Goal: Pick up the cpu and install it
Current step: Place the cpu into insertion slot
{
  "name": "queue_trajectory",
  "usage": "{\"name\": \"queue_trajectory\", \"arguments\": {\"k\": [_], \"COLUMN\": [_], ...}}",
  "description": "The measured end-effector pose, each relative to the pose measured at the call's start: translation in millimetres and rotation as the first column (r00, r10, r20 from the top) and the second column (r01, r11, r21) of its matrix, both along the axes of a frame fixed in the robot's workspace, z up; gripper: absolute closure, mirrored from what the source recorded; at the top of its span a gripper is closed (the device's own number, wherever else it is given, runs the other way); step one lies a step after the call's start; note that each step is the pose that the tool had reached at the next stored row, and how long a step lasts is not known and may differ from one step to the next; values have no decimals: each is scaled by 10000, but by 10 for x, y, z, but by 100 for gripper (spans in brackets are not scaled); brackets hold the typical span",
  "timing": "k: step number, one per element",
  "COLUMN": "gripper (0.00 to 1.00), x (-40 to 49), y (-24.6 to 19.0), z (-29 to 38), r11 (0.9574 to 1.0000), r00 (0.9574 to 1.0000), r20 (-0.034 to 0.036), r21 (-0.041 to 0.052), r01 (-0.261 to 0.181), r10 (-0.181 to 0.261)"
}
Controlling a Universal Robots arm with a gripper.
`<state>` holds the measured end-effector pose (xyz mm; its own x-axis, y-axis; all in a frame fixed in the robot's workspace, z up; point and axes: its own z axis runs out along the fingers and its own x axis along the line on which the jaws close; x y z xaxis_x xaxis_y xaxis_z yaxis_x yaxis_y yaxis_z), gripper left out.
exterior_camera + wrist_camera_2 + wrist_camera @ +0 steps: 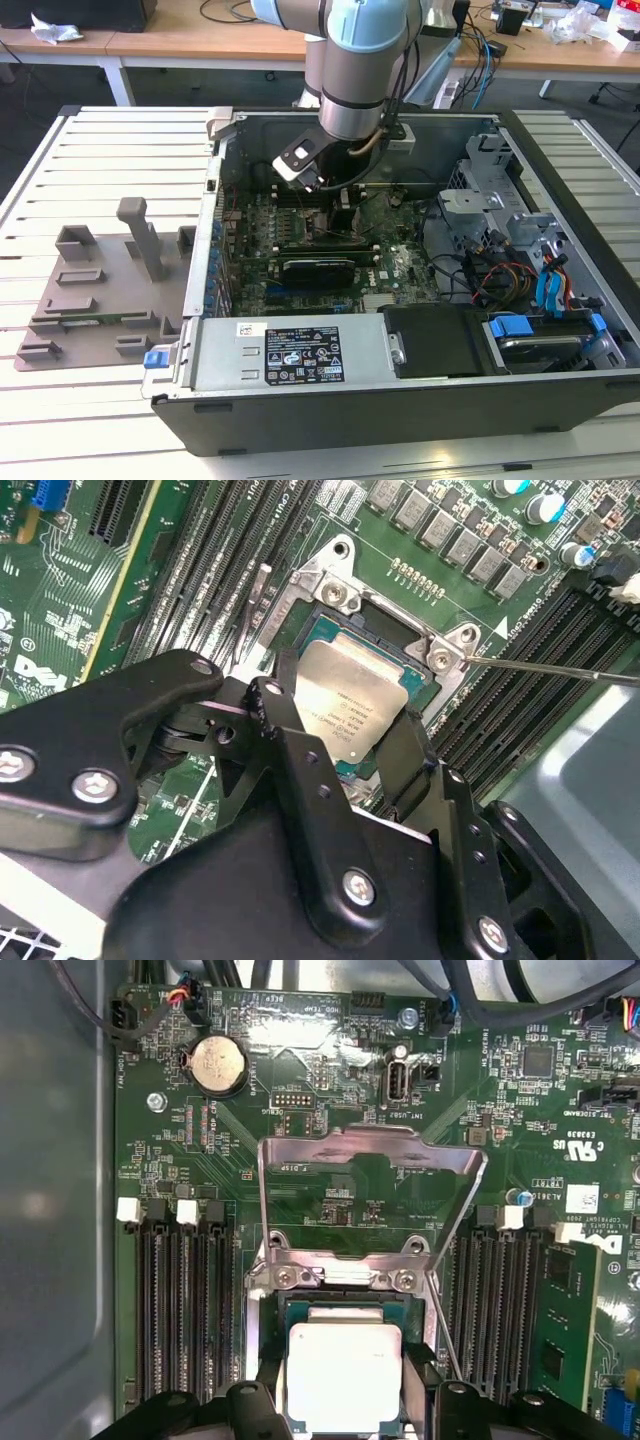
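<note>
One cpu (345, 1375): you have a single chip, sitting in the open socket on the motherboard inside the case, between the gripper's fingers.
Cpu look: flat and square, with a silvery-grey metal top plate carrying faint print and a thin darker rim around it.
Gripper (345, 730): one, black, clenched on the cpu.
Fingers (275, 715): two, each pressed against one of two opposite edges of the chip.
Socket (325, 580): one, with a silver metal frame and screws at its corners; the cpu lies square within it.
Load plate (370, 1150): one hinged metal frame, tilted up and open at one edge of the socket.
Levers (550, 668): two thin metal rods, one on each side of the socket.
Memory slots (180, 1310): two banks of long black slots, one bank on each side of the socket.
Motherboard (560, 1110): one green board.
Coin cell (218, 1065): one, round and silver, on the board beyond the load plate.
Arm (355, 70): one; your arm reaches steeply down from above, its wrist inside the case opening.
Case (400, 415): one, lying on its side with the panel off.
Expansion card (320, 265): one, long and black, near the gripper but apart from it.
Tray (100, 290): one grey moulded tray on the slatted table (120, 150), at the exterior view's left of the case.
</note>
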<state>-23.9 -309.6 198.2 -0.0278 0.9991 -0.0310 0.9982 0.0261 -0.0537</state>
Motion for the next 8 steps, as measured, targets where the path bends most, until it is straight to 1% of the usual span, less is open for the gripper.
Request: {"name": "queue_trajectory", "arguments": {"k": [8], "gripper": [45], "x": [3], "y": [0], "z": [-9], "r11": [10000], "r00": [10000], "r20": [0], "r21": [0], "r01": [92], "r10": [-92]}}
